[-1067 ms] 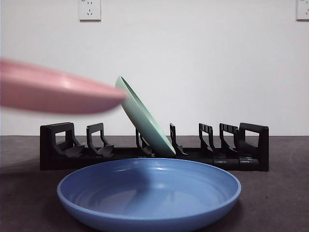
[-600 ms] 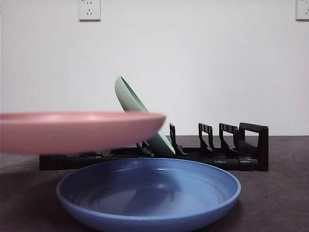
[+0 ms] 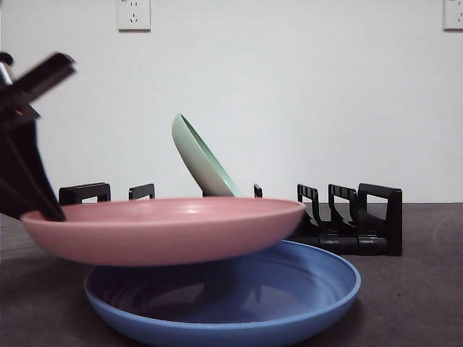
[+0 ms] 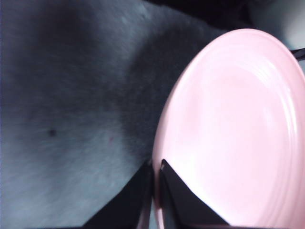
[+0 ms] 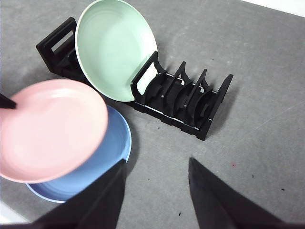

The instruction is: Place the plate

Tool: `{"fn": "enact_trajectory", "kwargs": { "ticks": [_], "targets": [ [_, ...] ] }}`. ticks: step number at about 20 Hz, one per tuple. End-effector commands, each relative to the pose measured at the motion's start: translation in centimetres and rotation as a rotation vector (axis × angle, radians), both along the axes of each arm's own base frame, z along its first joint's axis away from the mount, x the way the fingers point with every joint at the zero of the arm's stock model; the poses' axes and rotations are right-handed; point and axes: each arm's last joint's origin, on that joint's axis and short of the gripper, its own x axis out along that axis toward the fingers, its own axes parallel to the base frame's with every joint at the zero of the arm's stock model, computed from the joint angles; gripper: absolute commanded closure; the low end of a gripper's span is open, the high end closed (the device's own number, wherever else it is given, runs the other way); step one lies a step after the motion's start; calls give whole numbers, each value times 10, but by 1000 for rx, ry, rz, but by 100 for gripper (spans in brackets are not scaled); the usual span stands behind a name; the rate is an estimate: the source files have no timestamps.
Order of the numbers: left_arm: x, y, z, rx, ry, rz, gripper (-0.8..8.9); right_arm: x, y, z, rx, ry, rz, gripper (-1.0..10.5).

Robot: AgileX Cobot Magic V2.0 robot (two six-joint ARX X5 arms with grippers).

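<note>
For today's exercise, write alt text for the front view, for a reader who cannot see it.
A pink plate, gripped at its rim by the left gripper, hangs level just above a blue plate on the dark table. Behind them a green plate leans in a black dish rack against a white wall.

rack (image 3: 347,224) slots free, green plate (image 3: 202,163) blocks — centre

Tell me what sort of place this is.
Probably a lab or test bench staged as a kitchen drying area, not a real kitchen: a black dish rack holding a green plate stands on a bare grey table before a plain white wall with power sockets. No sink shows.
</note>
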Motion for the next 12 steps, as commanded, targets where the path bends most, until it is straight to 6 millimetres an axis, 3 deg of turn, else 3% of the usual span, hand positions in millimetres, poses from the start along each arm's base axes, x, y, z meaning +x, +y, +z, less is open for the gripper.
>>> {"fn": "enact_trajectory", "kwargs": {
  "ticks": [1,5,12],
  "targets": [
    [6,-11,-3,-19,-12,-9,805,0,1,4,16,-5,-2,740],
    [6,-23,-11,66,-28,5,805,0,1,4,17,-5,-2,740],
    [-3,-41,-8,126,-116,-23,805,0,1,4,17,-6,-4,740]
  ]
}}
